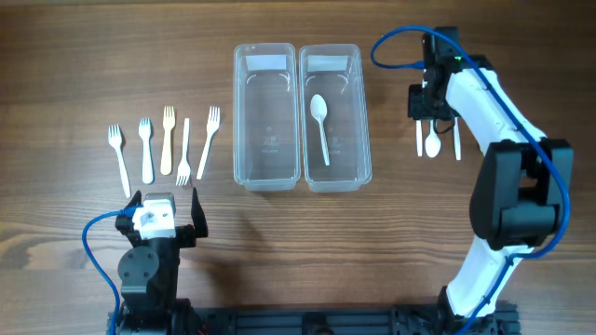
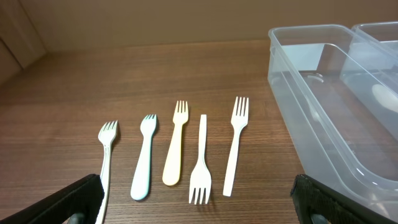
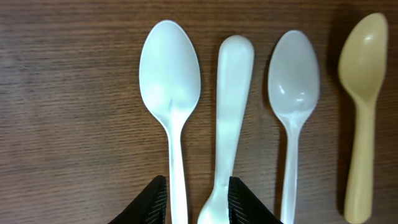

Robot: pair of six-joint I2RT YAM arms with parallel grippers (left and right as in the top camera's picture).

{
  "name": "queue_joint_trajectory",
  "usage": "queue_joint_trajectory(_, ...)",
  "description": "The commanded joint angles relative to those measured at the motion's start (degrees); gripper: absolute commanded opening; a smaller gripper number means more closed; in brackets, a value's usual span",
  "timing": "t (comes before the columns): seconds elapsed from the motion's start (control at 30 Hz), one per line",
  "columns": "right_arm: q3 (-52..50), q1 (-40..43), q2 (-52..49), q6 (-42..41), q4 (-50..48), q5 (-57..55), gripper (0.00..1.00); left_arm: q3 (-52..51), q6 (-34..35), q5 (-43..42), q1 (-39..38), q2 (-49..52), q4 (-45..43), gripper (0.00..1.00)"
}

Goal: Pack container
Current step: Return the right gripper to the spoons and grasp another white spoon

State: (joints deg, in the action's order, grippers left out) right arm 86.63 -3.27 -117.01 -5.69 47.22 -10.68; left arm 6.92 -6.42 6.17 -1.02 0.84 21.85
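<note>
We see the right claw [image 3: 197, 200] drawn narrow and low over the table [image 1: 93, 56], its fingers astride the stem of a white spoon [image 3: 170, 74] and the lower end of the white handle [image 3: 233, 93] beside it — whether they pinch, we cannot tell. A pale spoon [image 3: 293, 74] and a tan spoon [image 3: 362, 62] lie further along. The right container [image 1: 346, 121] holds one spoon [image 1: 321, 126]; the left container [image 1: 265, 140] stands just beside it. The left claw [image 1: 163, 203] gapes wide near five forks [image 1: 168, 140].

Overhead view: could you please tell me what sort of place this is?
Probably a robot test bench: a brown wooden table, two clear rectangular plastic containers side by side, and pale plastic forks laid in a neat row.
</note>
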Motion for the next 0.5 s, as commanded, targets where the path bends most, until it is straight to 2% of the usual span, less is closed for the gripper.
queue_joint_trajectory(0.0,-0.15,-0.20,-2.25,1.42,-0.66,2.10,0.32,-0.28,-0.72,-0.11,-0.15,-0.35,-0.02,1.00)
queue_joint_trajectory(0.37,-6.75,-0.20,-2.60,1.70,-7.32,3.26,0.34,-0.28,-0.72,-0.09,-0.15,-0.35,0.00,1.00)
queue_joint_trajectory(0.47,-8.24,-0.20,-2.60,1.95,-8.55,3.28,0.37,-0.28,-0.72,-0.11,-0.15,-0.35,0.00,1.00)
